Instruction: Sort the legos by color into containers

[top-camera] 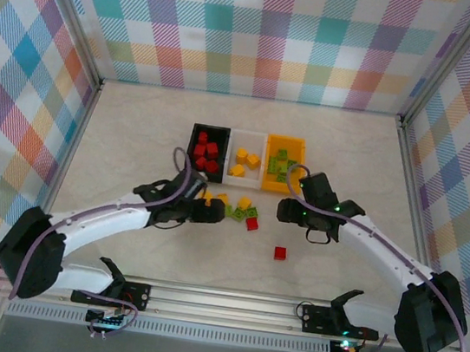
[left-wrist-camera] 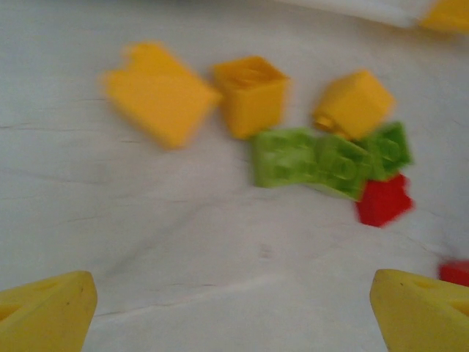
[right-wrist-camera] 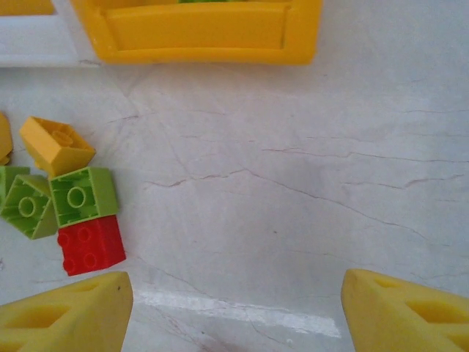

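L gripper (left-wrist-camera: 234, 315) open, empty; loose legos (left-wrist-camera: 308, 158) just ahead. R gripper (right-wrist-camera: 234, 308) open, empty; orange-yellow bin (right-wrist-camera: 198, 33) ahead.

Plaid walls (top-camera: 273, 32), pale marbled table (top-camera: 137, 127), aluminium rail (top-camera: 226, 302)

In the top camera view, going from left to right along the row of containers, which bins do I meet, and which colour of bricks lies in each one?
black bin holding red bricks → white bin holding yellow bricks → orange-yellow bin holding green bricks
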